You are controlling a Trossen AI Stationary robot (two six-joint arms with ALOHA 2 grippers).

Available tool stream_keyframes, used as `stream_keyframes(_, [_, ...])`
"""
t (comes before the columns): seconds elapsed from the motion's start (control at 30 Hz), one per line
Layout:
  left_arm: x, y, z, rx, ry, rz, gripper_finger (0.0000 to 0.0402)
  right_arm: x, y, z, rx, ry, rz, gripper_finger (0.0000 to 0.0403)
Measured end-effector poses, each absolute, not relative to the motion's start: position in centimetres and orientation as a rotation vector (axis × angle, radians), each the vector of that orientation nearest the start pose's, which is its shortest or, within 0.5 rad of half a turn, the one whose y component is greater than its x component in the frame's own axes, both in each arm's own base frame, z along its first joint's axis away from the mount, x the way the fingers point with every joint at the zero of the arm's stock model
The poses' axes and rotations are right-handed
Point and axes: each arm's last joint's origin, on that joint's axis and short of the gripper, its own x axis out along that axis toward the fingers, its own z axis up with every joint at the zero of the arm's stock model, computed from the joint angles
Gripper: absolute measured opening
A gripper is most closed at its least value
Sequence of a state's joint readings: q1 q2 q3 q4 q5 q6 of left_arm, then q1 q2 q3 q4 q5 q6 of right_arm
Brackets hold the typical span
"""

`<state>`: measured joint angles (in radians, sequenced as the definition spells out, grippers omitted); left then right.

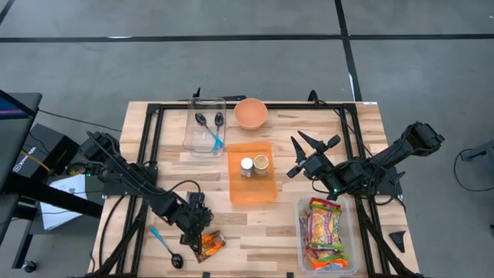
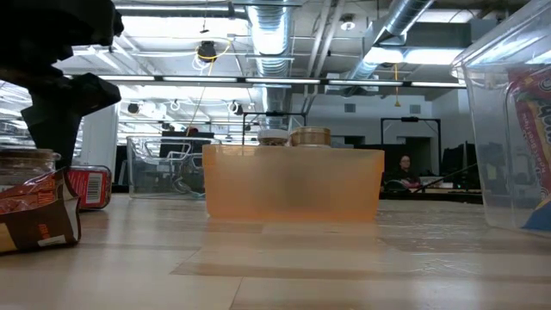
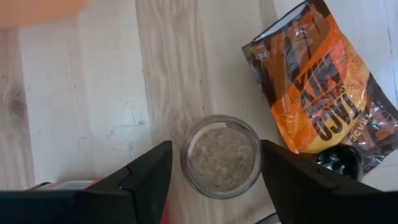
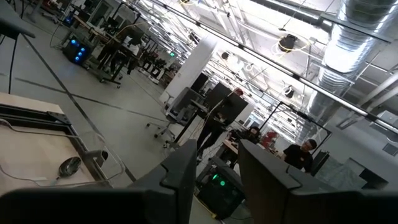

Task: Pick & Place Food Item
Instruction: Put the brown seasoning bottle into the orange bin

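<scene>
A small open glass jar (image 3: pixel 221 155) filled with pale grains stands on the wooden table near its front left corner. My left gripper (image 3: pixel 216 149) points steeply down over it, open, one finger on each side of the jar; a strip of table shows between one finger (image 3: pixel 149 177) and the glass. An orange and brown snack packet (image 3: pixel 329 93) lies flat on the table right beside the jar. My right gripper (image 1: pixel 315 147) hangs open in the air right of the orange tray (image 1: pixel 266 193), pointing toward the table's far edge, with nothing between its fingers.
The orange tray holds two small jars (image 1: pixel 255 164). A clear box (image 1: pixel 193 135) with spoons and an orange bowl (image 1: pixel 251 113) stand at the back. A clear bin (image 1: pixel 302 247) of snack packets sits front right. A blue-handled spoon (image 1: pixel 166 249) lies front left, a red can (image 2: pixel 90 185) near the jar.
</scene>
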<state>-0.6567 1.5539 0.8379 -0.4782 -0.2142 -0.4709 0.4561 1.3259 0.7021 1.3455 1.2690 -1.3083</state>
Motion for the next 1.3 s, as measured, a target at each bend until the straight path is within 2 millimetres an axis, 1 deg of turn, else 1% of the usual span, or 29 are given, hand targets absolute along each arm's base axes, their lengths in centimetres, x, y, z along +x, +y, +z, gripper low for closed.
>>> stream_keyframes(0.1, [22.2, -16.3, 16.3, 0.09, 1.137, -0.121, 0.0221, 23.4, 8.4, 31.6, -0.654, 0.09, -0.914, 0.0115])
stream_keyframes(0.27, [22.2, -16.2, 16.3, 0.086, 1.134, -0.113, 0.0171, 23.4, 8.4, 31.6, -0.654, 0.09, -0.914, 0.0115])
stream_keyframes(0.37, [22.4, -16.1, 16.3, 0.087, 1.125, -0.094, 0.0168, 23.4, 8.4, 31.6, -0.654, 0.09, -0.914, 0.0115])
stream_keyframes(0.47, [22.4, -15.9, 16.8, 0.088, 1.088, -0.075, 0.0168, 23.4, 8.4, 31.6, -0.654, 0.09, -0.914, 0.0115])
stream_keyframes(0.57, [22.4, -15.5, 17.6, 0.085, 1.045, -0.054, 0.0168, 23.4, 8.4, 31.6, -0.652, 0.093, -0.917, 0.0115])
stream_keyframes(0.63, [22.4, -15.2, 18.5, 0.067, 1.005, -0.045, 0.0168, 23.4, 8.4, 31.6, -0.651, 0.094, -0.917, 0.0115])
stream_keyframes(0.73, [22.6, -14.5, 20.0, 0.029, 0.921, -0.028, 0.0168, 23.4, 8.4, 31.6, -0.651, 0.096, -0.919, 0.0115])
stream_keyframes(0.83, [23.1, -13.8, 21.8, 0.002, 0.805, -0.052, 0.0168, 23.4, 8.4, 31.6, -0.65, 0.096, -0.919, 0.0115])
stream_keyframes(0.93, [23.9, -12.8, 23.2, 0.014, 0.695, -0.067, 0.0168, 23.4, 8.4, 31.6, -0.65, 0.096, -0.919, 0.0115])
stream_keyframes(1.0, [24.8, -11.9, 23.8, 0.03, 0.636, -0.055, 0.0168, 23.4, 8.4, 31.6, -0.651, 0.096, -0.919, 0.0115])
stream_keyframes(1.13, [26.7, -9.4, 23.7, 0.061, 0.599, -0.029, 0.0168, 23.4, 8.4, 31.6, -0.651, 0.096, -0.919, 0.0115])
stream_keyframes(1.23, [28.1, -7.2, 23.4, 0.041, 0.579, -0.009, 0.0168, 23.4, 8.4, 31.6, -0.651, 0.096, -0.919, 0.0115])
stream_keyframes(1.3, [28.8, -5.7, 22.9, 0.008, 0.595, -0.009, 0.0168, 23.4, 8.4, 31.6, -0.65, 0.096, -0.92, 0.0115])
